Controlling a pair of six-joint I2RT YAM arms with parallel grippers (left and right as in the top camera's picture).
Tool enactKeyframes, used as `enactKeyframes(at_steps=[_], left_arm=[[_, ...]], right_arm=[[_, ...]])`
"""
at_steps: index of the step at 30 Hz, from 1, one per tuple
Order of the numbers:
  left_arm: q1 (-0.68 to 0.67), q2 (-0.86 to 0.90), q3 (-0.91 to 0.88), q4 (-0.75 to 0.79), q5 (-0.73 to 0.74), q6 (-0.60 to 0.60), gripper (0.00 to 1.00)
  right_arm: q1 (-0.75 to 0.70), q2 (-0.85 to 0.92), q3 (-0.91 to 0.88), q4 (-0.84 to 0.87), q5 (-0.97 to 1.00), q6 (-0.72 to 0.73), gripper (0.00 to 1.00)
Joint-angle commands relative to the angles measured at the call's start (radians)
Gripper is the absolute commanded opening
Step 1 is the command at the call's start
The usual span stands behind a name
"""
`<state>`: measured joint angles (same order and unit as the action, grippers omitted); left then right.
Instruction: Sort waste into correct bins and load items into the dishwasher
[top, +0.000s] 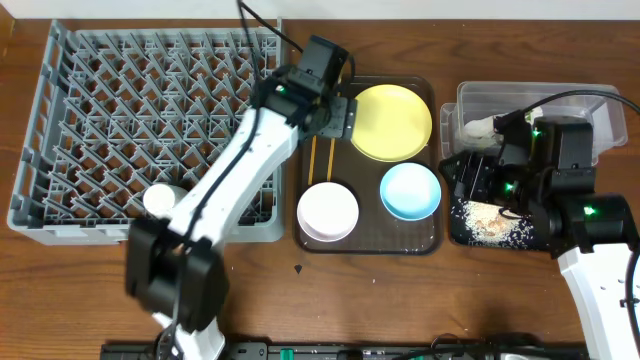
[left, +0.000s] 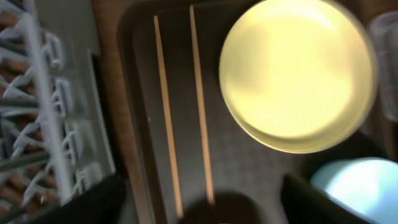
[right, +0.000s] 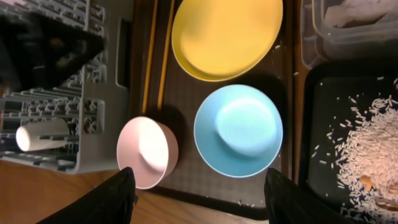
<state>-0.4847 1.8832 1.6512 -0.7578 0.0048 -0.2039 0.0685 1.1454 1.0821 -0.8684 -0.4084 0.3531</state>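
My left gripper (top: 338, 113) is open and empty above the two wooden chopsticks (left: 200, 112) at the left of the brown serving tray; its fingers (left: 202, 210) are well clear of them. The yellow plate (top: 390, 121), white bowl (top: 328, 211) and light blue bowl (top: 410, 190) sit on that tray. The small white cup (top: 162, 200) lies in the grey dish rack (top: 90, 120). My right gripper (top: 468, 172) is open and empty (right: 198, 205), raised over the black tray (top: 530, 238) holding rice scraps (right: 367, 149). A white tissue (top: 480, 127) lies in the clear tub (top: 540, 100). The snack wrapper is out of view.
The brown serving tray (top: 368, 243) lies between the rack and the two bins. A few rice grains lie on the tray's front right corner (right: 273, 205). Bare wooden table (top: 420, 300) runs along the front. The left arm crosses over the rack's front right corner.
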Motion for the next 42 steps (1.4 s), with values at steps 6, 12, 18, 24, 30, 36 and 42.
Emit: enactKeyframes(at_steps=[6, 12, 18, 24, 30, 36, 42], left_arm=[[0.009, 0.219, 0.02, 0.056, -0.024, 0.008, 0.41], [0.008, 0.308, 0.02, 0.103, 0.001, 0.008, 0.41], [0.007, 0.36, 0.019, 0.132, 0.067, 0.007, 0.41], [0.007, 0.397, 0.019, 0.131, 0.115, 0.003, 0.22], [0.008, 0.397, 0.016, 0.119, 0.114, -0.001, 0.08], [0.016, 0.351, 0.044, 0.055, 0.107, -0.001, 0.08], [0.06, 0.19, 0.066, -0.01, 0.08, -0.023, 0.08]], right_arm=[[-0.008, 0.0, 0.008, -0.007, -0.01, -0.002, 0.65], [-0.008, 0.014, 0.008, -0.009, -0.011, -0.002, 0.65], [-0.008, 0.03, 0.008, -0.011, -0.011, -0.002, 0.65], [-0.008, 0.04, 0.008, -0.02, -0.011, -0.002, 0.65], [-0.008, 0.04, 0.008, -0.032, -0.011, -0.002, 0.65], [-0.008, 0.04, 0.008, -0.042, -0.011, -0.002, 0.64], [-0.008, 0.04, 0.008, -0.045, -0.011, -0.002, 0.64]])
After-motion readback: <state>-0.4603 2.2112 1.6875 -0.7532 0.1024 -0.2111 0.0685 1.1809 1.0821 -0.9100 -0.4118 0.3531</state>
